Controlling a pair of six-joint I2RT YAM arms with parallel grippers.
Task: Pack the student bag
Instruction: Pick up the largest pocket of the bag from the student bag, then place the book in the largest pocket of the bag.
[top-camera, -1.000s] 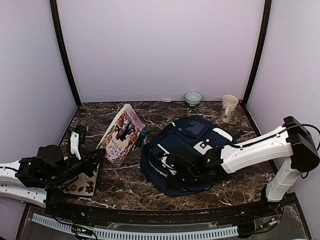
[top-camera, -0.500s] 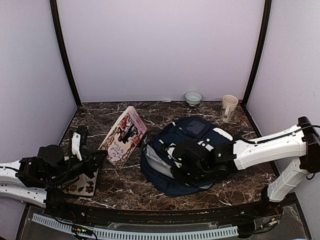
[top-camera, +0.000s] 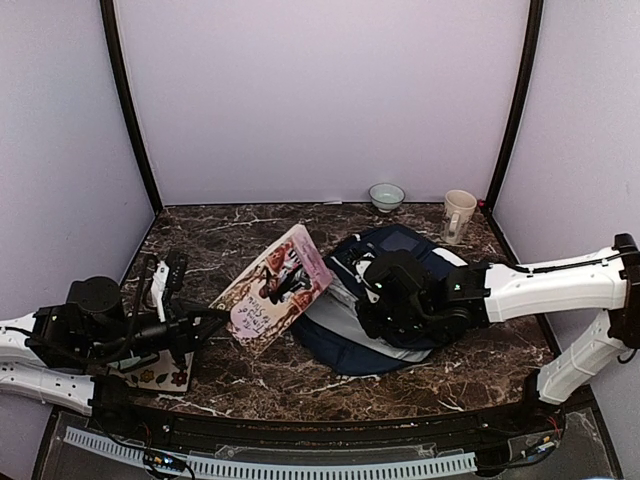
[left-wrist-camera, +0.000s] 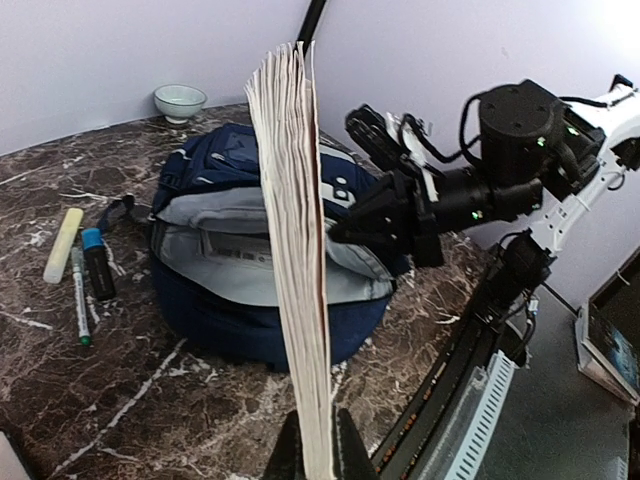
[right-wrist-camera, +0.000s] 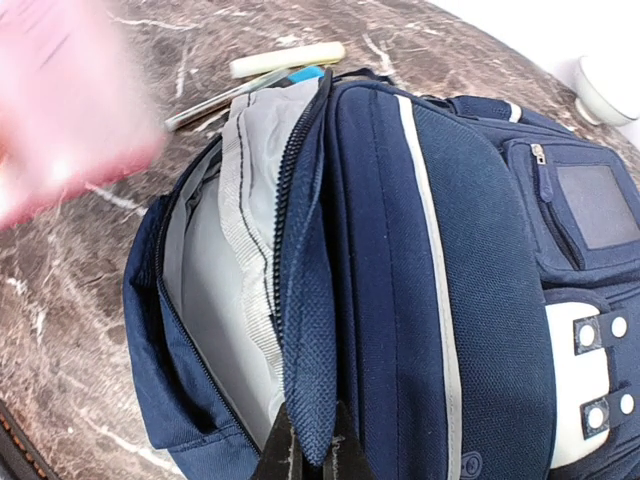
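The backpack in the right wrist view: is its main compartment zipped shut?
No, the backpack gapes open, its grey lining showing beside the unzipped edge.

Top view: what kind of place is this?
Likely a robot test booth: lilac walls box in a marble-look table, with a left arm and right arm mounted at its near edge.

The book (top-camera: 281, 290) has swung toward the student bag (top-camera: 398, 240), now pulled wider open.

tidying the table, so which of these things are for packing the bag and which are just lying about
For the job:
student bag, unzipped
book, gripped
pens beside the bag, likely

Lying about:
bowl
mug
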